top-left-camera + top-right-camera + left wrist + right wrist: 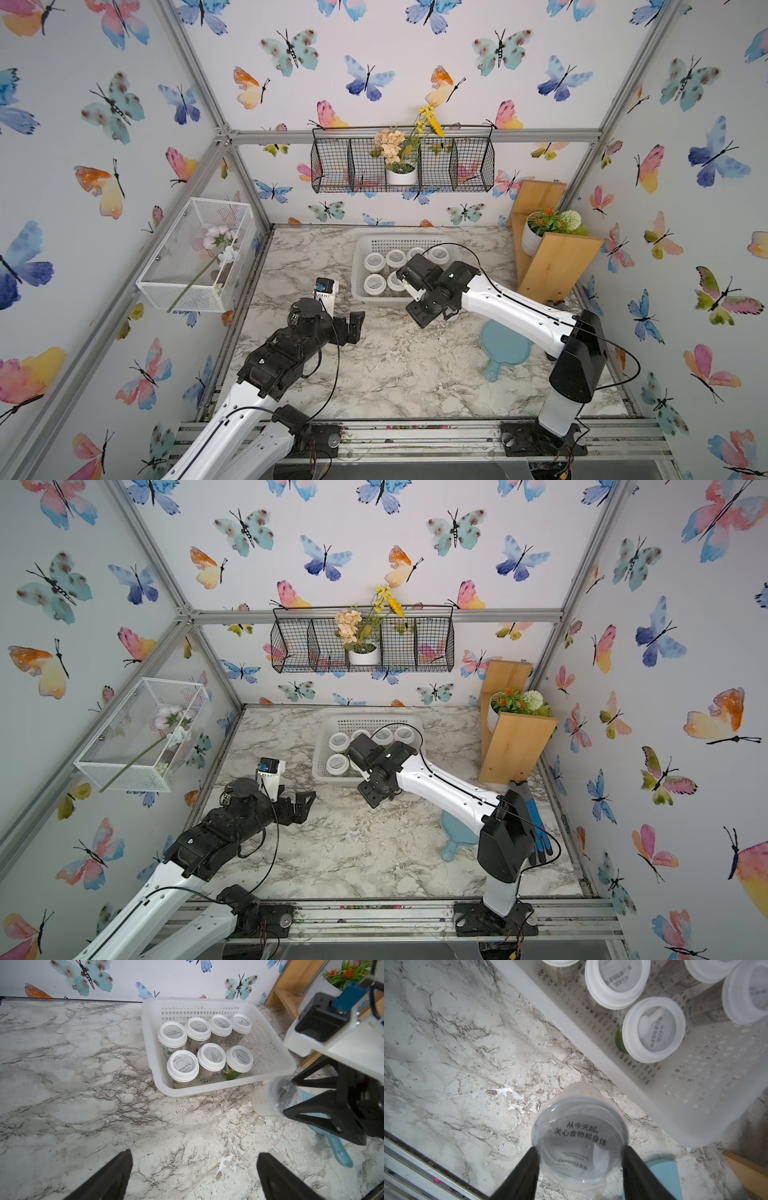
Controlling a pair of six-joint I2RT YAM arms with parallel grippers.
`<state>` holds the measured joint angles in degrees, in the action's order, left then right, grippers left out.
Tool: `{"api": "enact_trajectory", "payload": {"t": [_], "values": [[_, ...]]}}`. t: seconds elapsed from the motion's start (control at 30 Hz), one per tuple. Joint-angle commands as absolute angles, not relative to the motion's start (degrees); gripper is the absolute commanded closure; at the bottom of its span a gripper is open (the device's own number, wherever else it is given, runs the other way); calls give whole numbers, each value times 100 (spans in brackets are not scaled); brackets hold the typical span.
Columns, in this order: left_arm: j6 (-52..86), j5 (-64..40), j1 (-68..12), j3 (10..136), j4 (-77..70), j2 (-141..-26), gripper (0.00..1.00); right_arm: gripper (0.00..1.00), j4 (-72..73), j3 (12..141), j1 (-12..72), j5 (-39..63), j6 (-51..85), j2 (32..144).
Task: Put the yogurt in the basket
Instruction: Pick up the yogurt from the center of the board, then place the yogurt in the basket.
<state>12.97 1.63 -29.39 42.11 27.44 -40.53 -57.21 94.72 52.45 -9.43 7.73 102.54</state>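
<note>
Loading last clear round yogurt jar (579, 1126): clamped by R gripper (288, 1097), L gripper (194, 1154) spread; lift into white perforated plastic basket (218, 1089) req'd.

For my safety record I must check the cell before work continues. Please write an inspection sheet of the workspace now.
Surface: marble tabletop, chipped in places, no spill seen.
Job's things: seven yogurt jars upright in the white basket; eighth jar outside it, close to its rim.
Clutter: light blue mat with handle; blue glove near the right arm.
Grippers: right gripper shut on the eighth jar; left gripper open, empty.
Cables: black cable loops from the right arm over the basket.
Surroundings: wooden shelf with plant; black wire basket and white mesh box, with flowers, on the walls.
</note>
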Motion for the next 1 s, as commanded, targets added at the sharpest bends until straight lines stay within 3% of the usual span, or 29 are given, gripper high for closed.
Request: {"api": "enact_trajectory", "payload": {"t": [0.0,0.97], "values": [[1223,-85,-2969,4135,2655,-3968,0,45,-5962,9843,5086,-1134,574,10368],[1213,-112,-2967,4118,2646,-3954,0,42,-5560,10982,3310,-672,526,11478]]}}
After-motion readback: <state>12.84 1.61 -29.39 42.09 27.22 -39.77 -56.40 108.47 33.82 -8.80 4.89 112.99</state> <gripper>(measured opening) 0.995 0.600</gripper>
